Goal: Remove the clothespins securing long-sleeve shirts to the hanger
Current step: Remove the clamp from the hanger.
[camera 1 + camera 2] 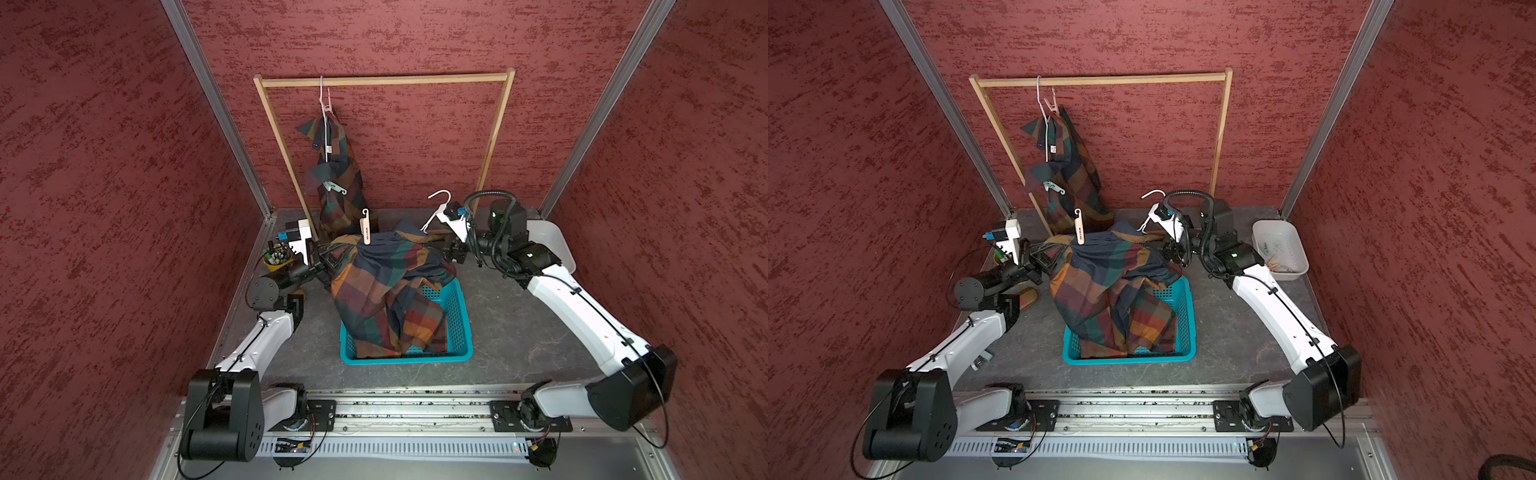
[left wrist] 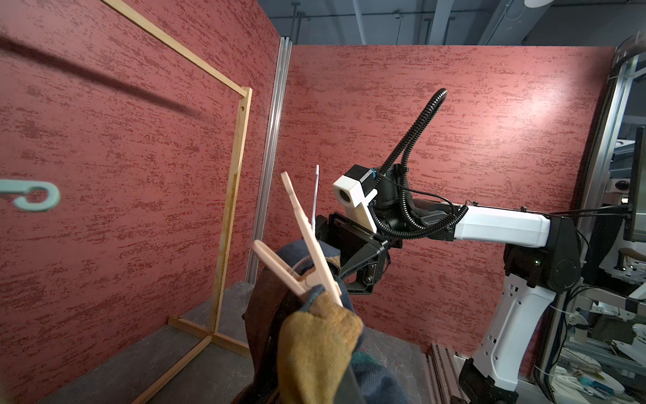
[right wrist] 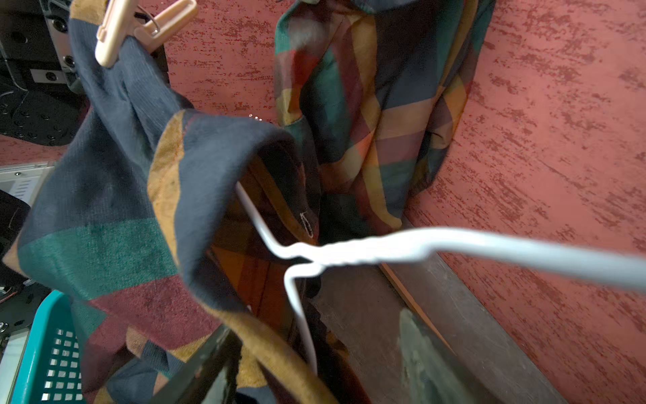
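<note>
Plaid shirt (image 2: pixel 316 344) sits pinched in left end effector (image 1: pixel 327 262); right end effector (image 1: pixel 454 250) stands spread around hanger (image 3: pixel 367 253).

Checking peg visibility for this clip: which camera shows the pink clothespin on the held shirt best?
The left wrist view: the pink clothespin fills the centre, sharp, clamped on the shirt. The right wrist view catches it at the frame edge, partly cut off. In both top views it is small.
</note>
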You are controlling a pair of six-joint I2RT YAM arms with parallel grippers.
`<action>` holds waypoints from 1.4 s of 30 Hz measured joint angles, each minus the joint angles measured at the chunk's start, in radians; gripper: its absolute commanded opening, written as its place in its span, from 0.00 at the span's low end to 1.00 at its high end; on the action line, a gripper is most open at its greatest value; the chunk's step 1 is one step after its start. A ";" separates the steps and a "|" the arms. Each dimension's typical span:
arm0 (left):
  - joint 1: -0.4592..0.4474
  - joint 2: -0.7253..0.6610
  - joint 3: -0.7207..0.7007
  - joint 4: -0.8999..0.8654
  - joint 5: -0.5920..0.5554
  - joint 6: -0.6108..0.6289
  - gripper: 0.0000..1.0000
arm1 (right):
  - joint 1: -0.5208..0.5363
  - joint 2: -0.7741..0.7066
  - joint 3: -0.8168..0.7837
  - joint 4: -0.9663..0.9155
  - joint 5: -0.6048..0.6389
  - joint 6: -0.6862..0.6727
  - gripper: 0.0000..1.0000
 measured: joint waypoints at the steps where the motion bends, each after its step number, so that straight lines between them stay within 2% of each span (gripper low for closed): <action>1: 0.000 0.000 0.006 0.000 0.004 0.000 0.00 | 0.000 0.013 0.012 -0.004 -0.008 -0.007 0.71; 4: 0.000 0.000 0.018 0.000 0.011 0.000 0.00 | -0.002 0.044 0.032 -0.017 -0.037 -0.026 0.65; 8: -0.002 0.003 0.027 0.000 0.019 0.000 0.00 | -0.002 0.080 0.037 -0.035 -0.082 -0.047 0.41; 14: -0.006 0.026 0.037 0.000 0.023 0.001 0.00 | -0.004 0.092 0.039 -0.048 -0.127 -0.072 0.19; 17: -0.007 0.036 0.049 0.000 0.023 0.001 0.00 | -0.005 0.091 0.039 -0.048 -0.135 -0.092 0.04; 19: -0.008 0.042 0.056 0.000 0.025 0.002 0.00 | -0.005 0.089 0.039 -0.048 -0.135 -0.097 0.00; 24: -0.006 0.052 0.081 -0.011 0.034 0.009 0.00 | -0.005 0.069 0.029 -0.040 -0.122 -0.112 0.00; 27: -0.002 0.043 0.093 -0.054 0.039 0.036 0.12 | -0.005 0.038 0.019 -0.039 -0.102 -0.117 0.00; 29: 0.002 0.024 0.102 -0.108 0.037 0.068 0.29 | -0.004 0.022 0.019 -0.040 -0.091 -0.131 0.00; 30: 0.008 0.006 0.108 -0.149 0.032 0.099 0.43 | -0.004 0.015 0.019 -0.040 -0.085 -0.137 0.00; 32: 0.017 -0.031 0.120 -0.223 0.021 0.133 0.48 | -0.005 0.005 0.019 -0.041 -0.072 -0.146 0.00; 33: 0.022 -0.052 0.126 -0.264 0.017 0.162 0.57 | -0.005 0.003 0.019 -0.041 -0.065 -0.150 0.00; 34: 0.026 -0.071 0.132 -0.299 0.013 0.183 0.71 | -0.005 0.002 0.018 -0.041 -0.060 -0.153 0.00; 36: 0.035 -0.103 0.145 -0.360 0.008 0.216 0.78 | -0.005 0.002 0.018 -0.042 -0.052 -0.158 0.00; 39: 0.055 -0.129 0.166 -0.433 0.005 0.256 0.94 | -0.005 0.002 0.017 -0.047 -0.037 -0.161 0.00; 42: 0.080 -0.146 0.173 -0.489 0.003 0.279 0.96 | -0.005 0.002 0.014 -0.051 -0.023 -0.163 0.00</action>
